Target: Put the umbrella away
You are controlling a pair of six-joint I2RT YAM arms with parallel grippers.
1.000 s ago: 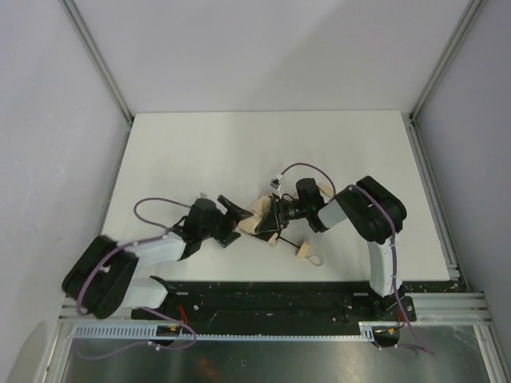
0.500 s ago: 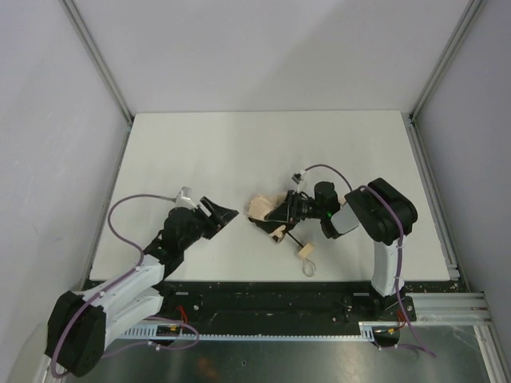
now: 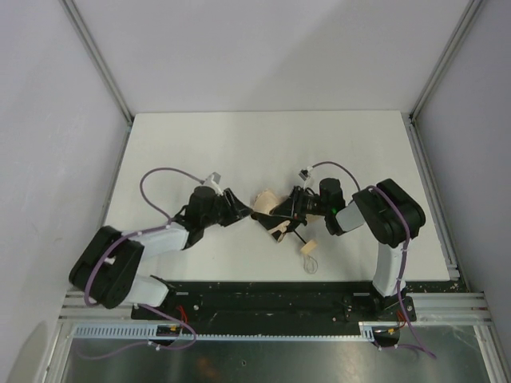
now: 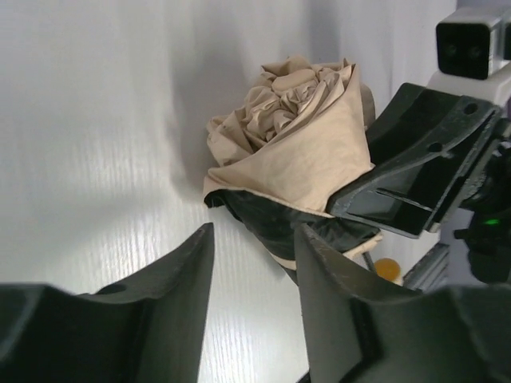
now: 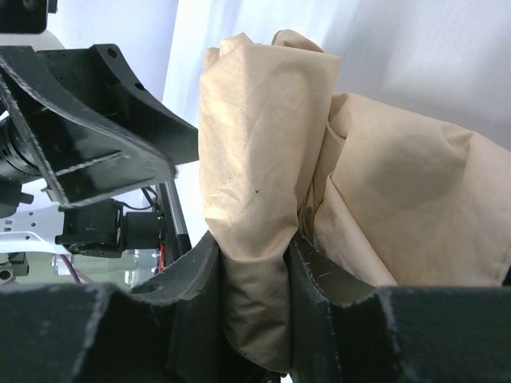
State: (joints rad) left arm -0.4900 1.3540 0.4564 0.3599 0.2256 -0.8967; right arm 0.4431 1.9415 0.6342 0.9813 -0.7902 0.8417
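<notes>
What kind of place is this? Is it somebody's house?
Probably a robot lab test cell, not a house: a left arm and right arm bolted to a metal rail, a white table, plain walls, aluminium posts.

Left pincer [image 4: 254,255] jaws apart, nothing between them. Crumpled beige umbrella [image 4: 295,136] sits just ahead over white counter [image 4: 96,144], gripped from right by right pincer's fingers [image 4: 407,171].

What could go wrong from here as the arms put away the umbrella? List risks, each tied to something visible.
The right gripper pinches only a fold of the umbrella fabric, so it may slip out or the bundle may unfurl.
The left gripper, open and close beside it, could bump the right gripper instead of catching fabric.
The handle lies loose and may drag or snag.
</notes>
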